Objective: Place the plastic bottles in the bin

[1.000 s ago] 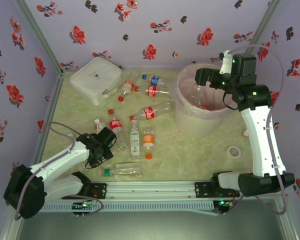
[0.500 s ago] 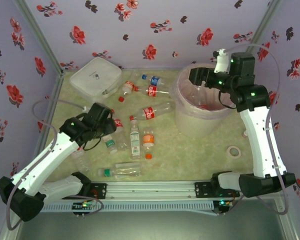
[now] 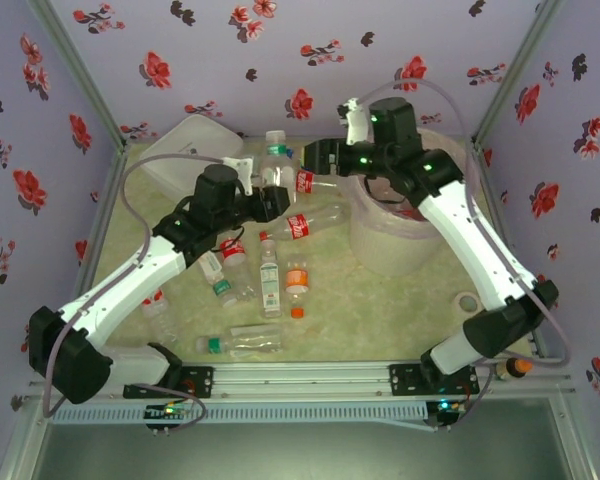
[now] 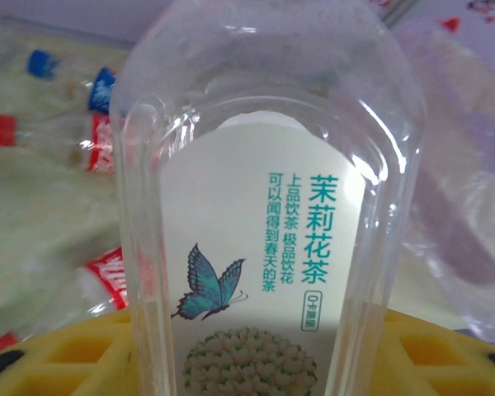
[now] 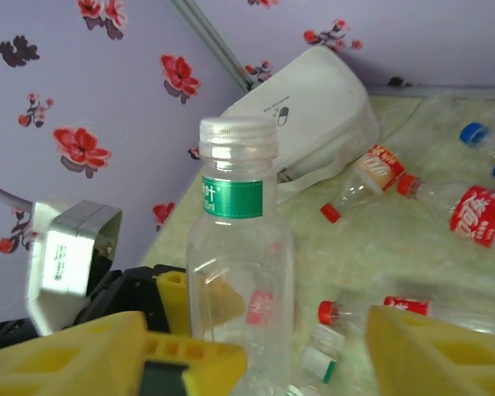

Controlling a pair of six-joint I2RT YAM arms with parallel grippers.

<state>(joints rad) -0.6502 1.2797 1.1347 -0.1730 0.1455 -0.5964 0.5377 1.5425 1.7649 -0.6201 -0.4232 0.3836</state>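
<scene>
Arms converged; left gripper (image 3: pixel 270 198) clenches bottle (image 5: pixel 239 247) at nine o'clock of bin (image 3: pixel 380 243), right gripper (image 5: pixel 305 351) spread. Likely light, slick, crushable: grip mid-body.

At least nine plastic bottles (image 3: pixel 305 222) can be counted, some half hidden; one bin (image 3: pixel 380 250) at two o'clock, one white case (image 3: pixel 175 158) at eleven, one tape roll (image 3: pixel 467 301) at four, one loose orange cap (image 3: pixel 297 312)

Walls: lilac fabric panels printed with red and dark flowers (image 3: pixel 180 40), recorded across the top and down both sides of the frame. Grey metal corner posts (image 3: pixel 78 68) are noted at upper left and upper right. A pale green marbled tabletop (image 3: pixel 380 310) is seen at centre, evenly lit.
</scene>
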